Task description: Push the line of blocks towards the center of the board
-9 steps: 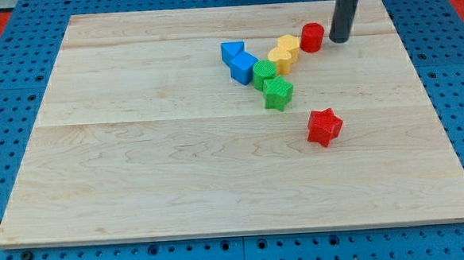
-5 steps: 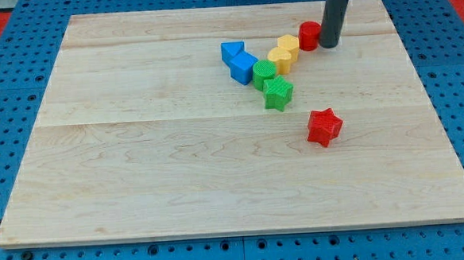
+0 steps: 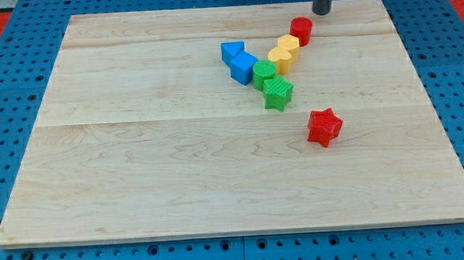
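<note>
My tip (image 3: pixel 323 12) moves near the board's (image 3: pixel 140 190) top edge, behind the red cylinder (image 3: pixel 301 30), ready to push; no gripper shows.

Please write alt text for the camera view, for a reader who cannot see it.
My tip is near the board's top edge, just above and right of a red cylinder that heads a diagonal line with yellow blocks, green blocks and blue blocks; a red star lies apart, lower right.

No text, label, number or sign can be read anywhere on the board (image 3: pixel 140 190) or blocks.
</note>
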